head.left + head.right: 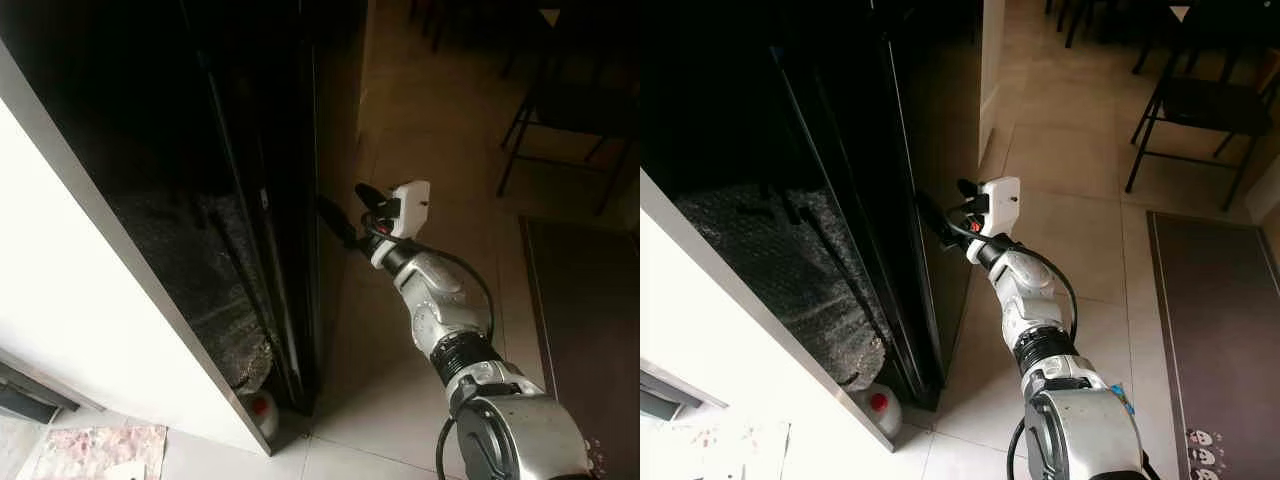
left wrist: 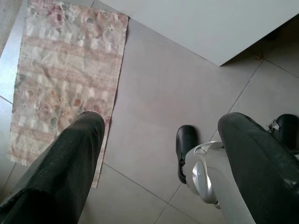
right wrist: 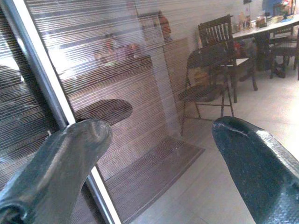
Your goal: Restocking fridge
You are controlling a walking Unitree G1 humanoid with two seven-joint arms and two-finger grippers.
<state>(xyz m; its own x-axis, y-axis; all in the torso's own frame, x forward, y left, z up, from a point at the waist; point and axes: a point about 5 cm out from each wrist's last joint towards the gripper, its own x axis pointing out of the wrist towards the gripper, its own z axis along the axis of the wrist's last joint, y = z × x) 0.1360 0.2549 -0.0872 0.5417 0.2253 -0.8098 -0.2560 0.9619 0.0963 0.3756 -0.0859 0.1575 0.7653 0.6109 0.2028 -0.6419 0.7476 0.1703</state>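
Note:
The fridge (image 1: 250, 150) is tall, black and glossy, with a narrow vertical seam down its front. My right arm reaches forward, and my right gripper (image 1: 336, 222) sits at the fridge's right-hand edge at mid height. In the right wrist view the right gripper (image 3: 161, 130) is open and holds nothing. One finger (image 3: 70, 158) lies over the door's silver edge strip (image 3: 42, 79), and the glossy door panel (image 3: 131, 70) reflects the room. My left gripper (image 2: 163, 123) hangs idle over the floor, open and empty.
A white cabinet side (image 1: 90, 330) stands left of the fridge. A white bottle with a red cap (image 1: 262, 408) sits on the floor at its foot. A floral rug (image 2: 65, 70) lies by my foot (image 2: 186, 144). A folding chair (image 1: 570, 110) and a dark mat (image 1: 585, 320) are to the right.

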